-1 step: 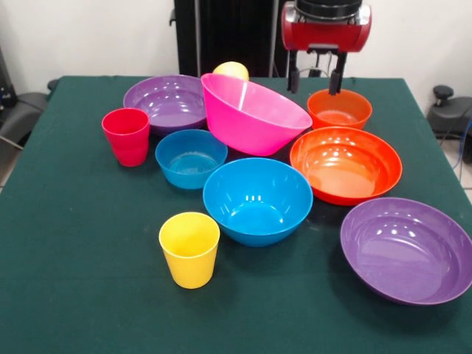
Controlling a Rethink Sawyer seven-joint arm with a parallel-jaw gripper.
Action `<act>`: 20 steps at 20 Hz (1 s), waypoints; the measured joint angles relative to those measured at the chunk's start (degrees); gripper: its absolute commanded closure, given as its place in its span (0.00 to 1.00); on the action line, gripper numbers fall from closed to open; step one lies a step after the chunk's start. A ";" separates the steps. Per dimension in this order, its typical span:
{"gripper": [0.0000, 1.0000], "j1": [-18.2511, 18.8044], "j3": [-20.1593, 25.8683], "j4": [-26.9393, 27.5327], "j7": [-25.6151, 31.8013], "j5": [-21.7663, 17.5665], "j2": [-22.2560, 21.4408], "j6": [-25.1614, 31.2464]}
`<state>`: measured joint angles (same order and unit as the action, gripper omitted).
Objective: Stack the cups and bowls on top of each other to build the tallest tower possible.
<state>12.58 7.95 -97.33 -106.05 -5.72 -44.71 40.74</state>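
Tower: none had been built; cups and bowls sat spread apart over the green table (pixel 66 295), so by these views nearly all the stacking remained.
Pink bowl (pixel 254 118): glossy, tilted down to the right near the table's middle, its rim leaning over the gap between neighbours; whether it rested on something underneath could not be told.
Yellow cup behind (pixel 231 70): only a rounded top showed above the pink bowl's far rim.
Purple bowls: one upright at the far left (pixel 166 102), partly hidden by the pink bowl; the other (pixel 405 251) alone at the near right.
Blue bowls: a small one (pixel 191 158) just beside a larger one (pixel 258 199), both upright and empty.
Orange bowls: a small one (pixel 339 109) behind a wide one (pixel 345 164), both empty.
Cups: a red-pink cup (pixel 126 136) at the left and a yellow cup (pixel 189 249) at the near centre, each upright and standing alone.
Gripper (pixel 316 80): hung above the small orange bowl with its two dark fingers spread and nothing between them.
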 measured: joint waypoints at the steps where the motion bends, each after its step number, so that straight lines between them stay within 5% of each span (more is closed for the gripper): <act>1: 0.00 -0.03 -0.05 -0.39 0.00 0.02 -0.24 -0.20; 20: 0.00 -0.14 -1.27 -7.51 0.00 0.04 2.01 -13.95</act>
<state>12.45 6.68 -104.84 -106.05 -5.68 -42.70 26.79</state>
